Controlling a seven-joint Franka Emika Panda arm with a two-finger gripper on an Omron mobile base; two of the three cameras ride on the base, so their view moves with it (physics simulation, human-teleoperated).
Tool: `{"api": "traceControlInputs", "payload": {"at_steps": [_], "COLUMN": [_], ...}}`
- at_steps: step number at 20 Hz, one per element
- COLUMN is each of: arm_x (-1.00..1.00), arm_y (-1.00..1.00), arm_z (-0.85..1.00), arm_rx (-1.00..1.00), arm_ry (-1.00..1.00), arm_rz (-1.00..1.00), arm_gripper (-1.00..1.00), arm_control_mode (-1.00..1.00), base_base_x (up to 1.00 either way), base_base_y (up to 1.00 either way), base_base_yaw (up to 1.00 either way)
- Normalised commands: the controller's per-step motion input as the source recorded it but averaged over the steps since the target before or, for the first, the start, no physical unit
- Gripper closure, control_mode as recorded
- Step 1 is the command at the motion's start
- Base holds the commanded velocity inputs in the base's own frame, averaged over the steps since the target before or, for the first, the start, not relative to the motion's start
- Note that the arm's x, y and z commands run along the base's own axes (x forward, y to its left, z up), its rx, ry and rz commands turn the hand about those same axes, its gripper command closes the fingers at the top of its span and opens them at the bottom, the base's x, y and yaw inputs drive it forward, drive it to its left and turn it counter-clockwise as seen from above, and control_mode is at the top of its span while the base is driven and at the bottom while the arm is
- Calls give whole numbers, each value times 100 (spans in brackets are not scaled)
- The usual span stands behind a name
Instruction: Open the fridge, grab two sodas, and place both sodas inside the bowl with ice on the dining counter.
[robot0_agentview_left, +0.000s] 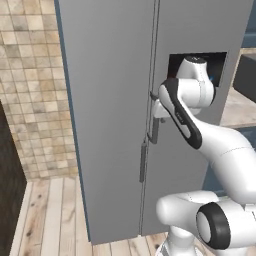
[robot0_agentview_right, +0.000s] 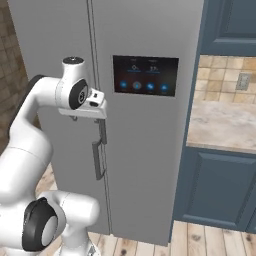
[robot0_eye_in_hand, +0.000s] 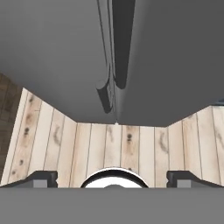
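Fingers spread wide, gripping nothing; fridge shut, handle at twelve o'clock. Close off-centre and you risk slipping off it.

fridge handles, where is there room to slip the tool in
The fridge doors are shut. Free room: in front of the doors below the open tool, and between each bar handle and its door face. Crowded: the two handles stand close together at the centre seam.
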Motion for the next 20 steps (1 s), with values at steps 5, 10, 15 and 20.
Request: {"api": "traceControlInputs", "payload": {"at_steps": [5,10,15,20], "arm_x": [7,6,8,17], "arm_y": [-4,2,7,-13], "arm_z": [-47,-27,8,2], "arm_rx": [1,1,0,-1], "arm_ry": [-13,-31,-20,-10], "arm_rz": [1,10,1,-1], "arm_gripper": [-100,-100,-100,-100], "arm_control_mode": [-100,-100,-100,-100], "base_base_x": [0,0,0,0], "base_base_y": [0,0,0,0], "base_base_yaw": [0,0,0,0]}}
